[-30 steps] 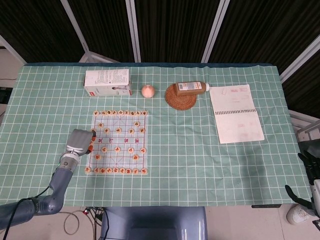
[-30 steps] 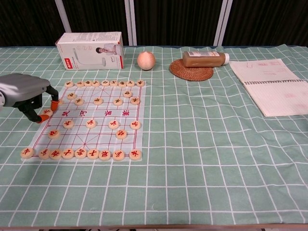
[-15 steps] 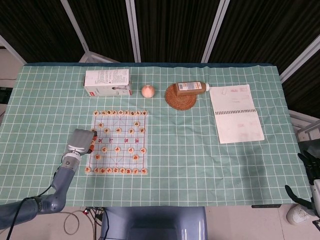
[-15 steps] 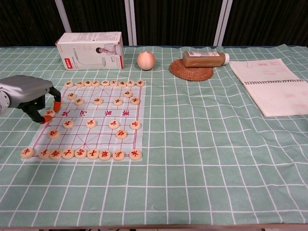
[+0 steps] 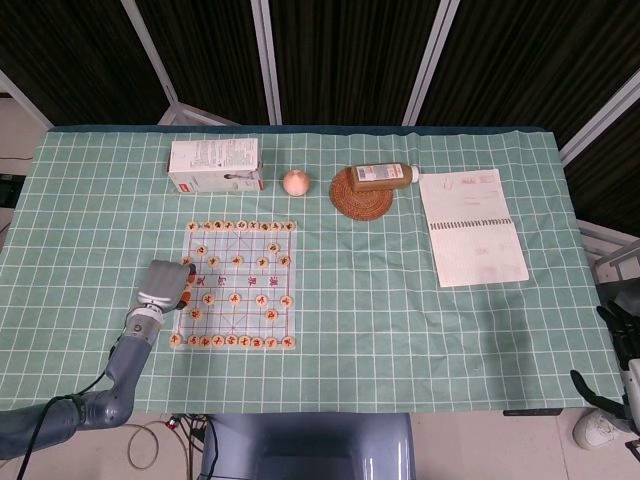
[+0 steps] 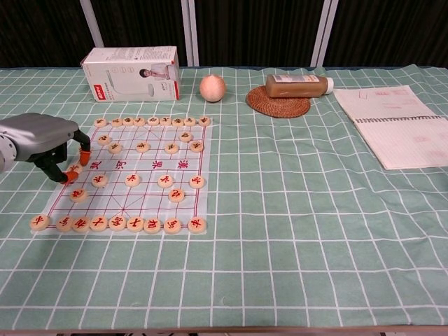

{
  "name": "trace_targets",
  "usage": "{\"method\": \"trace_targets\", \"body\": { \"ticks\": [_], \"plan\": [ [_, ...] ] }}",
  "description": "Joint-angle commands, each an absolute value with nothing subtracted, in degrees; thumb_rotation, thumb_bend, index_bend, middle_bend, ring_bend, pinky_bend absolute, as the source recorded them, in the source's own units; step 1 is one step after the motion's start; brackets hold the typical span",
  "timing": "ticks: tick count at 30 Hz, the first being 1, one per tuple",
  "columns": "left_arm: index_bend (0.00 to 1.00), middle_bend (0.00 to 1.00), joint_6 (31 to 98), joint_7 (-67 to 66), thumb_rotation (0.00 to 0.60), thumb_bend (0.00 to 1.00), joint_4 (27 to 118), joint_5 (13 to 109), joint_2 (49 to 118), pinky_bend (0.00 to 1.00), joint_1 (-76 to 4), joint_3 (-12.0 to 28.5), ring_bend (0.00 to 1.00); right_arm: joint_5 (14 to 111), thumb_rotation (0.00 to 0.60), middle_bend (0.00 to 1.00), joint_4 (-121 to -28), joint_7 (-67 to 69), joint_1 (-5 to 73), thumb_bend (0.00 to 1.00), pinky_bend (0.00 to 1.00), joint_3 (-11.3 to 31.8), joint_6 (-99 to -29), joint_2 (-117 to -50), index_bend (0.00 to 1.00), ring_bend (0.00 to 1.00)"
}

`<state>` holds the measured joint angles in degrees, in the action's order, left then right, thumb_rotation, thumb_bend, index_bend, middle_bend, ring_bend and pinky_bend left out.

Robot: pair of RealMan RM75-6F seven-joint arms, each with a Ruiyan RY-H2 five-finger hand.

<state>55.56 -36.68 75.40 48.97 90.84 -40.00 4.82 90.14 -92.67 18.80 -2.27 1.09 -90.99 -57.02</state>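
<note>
While the woven coaster point(image 6: 278, 106) is topped by a brown bottle point(image 6: 297, 85) lying down, a chess piece point(image 6: 73, 168) at the board's point(image 6: 150, 173) left edge is pinched by the left hand point(image 6: 43, 140); right hand point(image 5: 618, 345) off-table, grip can't be told; box point(image 6: 130, 64), peach point(image 6: 213, 88), notebook point(image 6: 399, 124) well apart

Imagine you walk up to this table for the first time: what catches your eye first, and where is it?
First, the chess board on the left of the green checked cloth, covered with round pieces, and the left hand at its left edge, orange-tipped fingers down by a piece. Next, the back row: a white box, a peach, a brown bottle lying on a woven coaster, and an open notebook on the right.
</note>
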Motion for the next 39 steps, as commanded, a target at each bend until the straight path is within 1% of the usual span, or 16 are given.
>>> {"method": "trace_targets", "body": {
  "ticks": [1,9,13,15,20,23,26,28,30,31,32,34,35,36,37,39],
  "plan": [
    [0.42,1.0,55.6,-36.7,0.6,0.31,75.4,48.9,90.8,0.98,-40.0,4.9,1.0,90.2,0.6,0.0,-92.7,18.8,-2.3,0.37,0.0,1.1,-91.0,-57.0,0.0,0.0],
    [0.4,1.0,55.8,-36.4,0.6,0.3,76.0,49.4,90.4,0.98,-39.9,5.0,1.0,90.1,0.6,0.0,-92.6,18.8,-2.4,0.37,0.0,1.1,-91.1,-57.0,0.0,0.0],
    [0.39,1.0,57.2,-34.8,0.6,0.28,78.4,50.5,88.9,0.98,-39.4,5.9,1.0,90.1,0.6,0.0,-92.6,18.8,-2.4,0.37,0.0,1.2,-91.2,-57.0,0.0,0.0],
    [0.39,1.0,59.3,-32.4,0.6,0.27,82.6,52.3,86.1,0.98,-38.5,6.9,1.0,90.2,0.6,0.0,-92.5,18.9,-2.4,0.37,0.0,1.1,-91.3,-57.1,0.0,0.0],
    [0.39,1.0,64.6,-26.9,0.6,0.27,91.7,59.0,79.0,0.96,-35.4,7.3,0.98,90.5,0.6,0.0,-92.0,18.2,-2.5,0.37,0.0,1.2,-91.6,-57.2,0.0,0.0],
    [0.35,0.96,70.5,-23.2,0.6,0.26,96.9,64.5,74.4,0.92,-31.8,6.6,0.91,90.8,0.6,0.0,-91.6,16.8,-2.4,0.37,0.0,1.4,-92.1,-57.5,0.0,0.0],
    [0.26,0.79,76.0,-20.1,0.6,0.25,100.1,70.1,71.2,0.83,-28.1,4.9,0.78,90.8,0.6,0.0,-91.4,16.3,-2.4,0.37,0.0,1.4,-92.1,-57.7,0.0,0.0],
    [0.14,0.59,79.9,-18.4,0.6,0.22,101.4,73.8,69.5,0.73,-25.5,3.5,0.66,90.8,0.6,0.0,-91.2,16.0,-2.4,0.37,0.0,1.4,-92.1,-57.8,0.0,0.0],
    [0.04,0.42,83.5,-17.1,0.6,0.2,102.5,77.1,67.8,0.63,-22.5,1.5,0.54,91.0,0.6,0.0,-91.1,15.5,-2.4,0.37,0.0,1.5,-92.3,-57.9,0.0,0.0],
    [0.01,0.34,85.1,-16.7,0.6,0.19,103.0,78.3,67.1,0.56,-21.1,0.5,0.47,91.1,0.6,0.0,-90.9,15.1,-2.4,0.37,0.0,1.5,-92.5,-58.0,0.0,0.0],
    [0.01,0.29,86.0,-16.5,0.6,0.18,103.3,79.1,66.6,0.51,-20.2,-0.1,0.42,91.2,0.6,0.0,-90.9,15.0,-2.4,0.37,0.0,1.5,-92.6,-58.1,0.0,0.0],
    [0.0,0.13,88.8,-15.6,0.6,0.14,104.0,81.1,65.7,0.35,-17.6,-1.8,0.22,91.3,0.6,0.0,-90.9,14.6,-2.5,0.37,0.0,1.4,-92.6,-58.2,0.0,0.0],
    [0.0,0.08,89.9,-15.3,0.6,0.12,104.1,81.9,65.5,0.29,-16.6,-2.4,0.15,91.3,0.6,0.0,-90.8,14.3,-2.5,0.37,0.0,1.4,-92.7,-58.2,0.0,0.0],
    [0.0,0.03,90.9,-15.1,0.6,0.09,103.9,82.7,65.4,0.2,-15.7,-3.0,0.06,91.4,0.6,0.0,-90.8,14.1,-2.5,0.37,0.0,1.4,-92.8,-58.3,0.0,0.0],
    [0.0,0.0,91.8,-15.2,0.6,0.06,103.7,83.3,65.3,0.11,-14.8,-3.5,0.01,91.5,0.6,0.0,-90.8,13.9,-2.5,0.37,0.0,1.5,-93.0,-58.3,0.0,0.0],
    [0.0,0.0,93.3,-15.8,0.6,0.03,103.2,84.2,65.1,0.04,-12.9,-4.8,0.0,91.8,0.6,0.0,-90.6,13.3,-2.7,0.37,0.0,1.5,-93.5,-58.5,0.0,0.0]
  ]
}}
